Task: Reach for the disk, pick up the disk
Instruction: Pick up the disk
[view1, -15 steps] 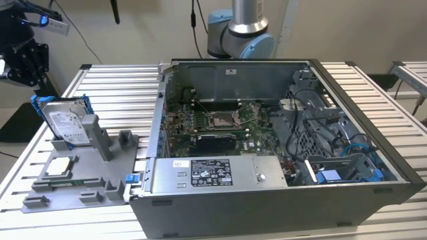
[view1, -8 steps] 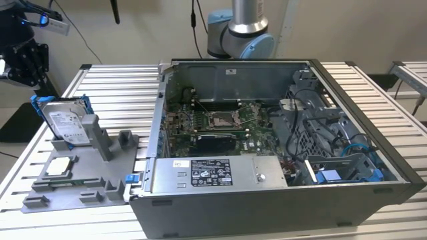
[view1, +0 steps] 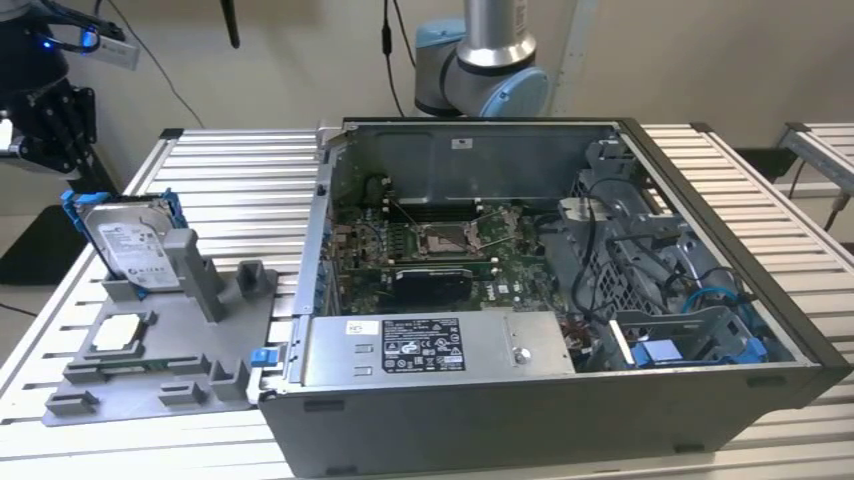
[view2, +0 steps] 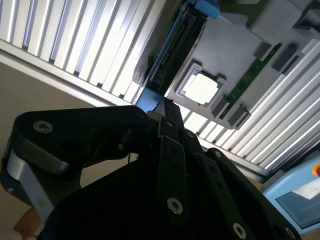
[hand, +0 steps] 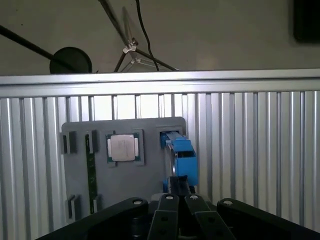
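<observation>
The pincer (hand: 178, 186) has its black fingers drawn together with nothing between them. In the exterior view it hangs in the air at that view's far left, above the disk (view1: 130, 240) and not touching it. The disk stands on edge, leaning slightly, in a slot at the back of a grey tray (view1: 147, 385) that lies on the slatted metal counter (view1: 240, 190). Its white label faces the exterior camera and blue rails run along its sides. In the first wrist view the disk is seen edge-on from above as a narrow blue-capped strip, with the pincer's tips lined up just over its near end. In the second wrist view it is a dark edge with a blue end piece. On the same tray a square chip (hand: 123, 148) lies flat in its recess beside the disk's slot, and a thin green memory stick (hand: 91, 170) stands in a groove on the chip's other side. At the exterior view's right of the tray stands an open computer case (view1: 534, 420), just beside the tray, with a grey power box (view1: 427, 345) inside its near wall. The arm's base (view1: 487, 60) rises behind the case.
</observation>
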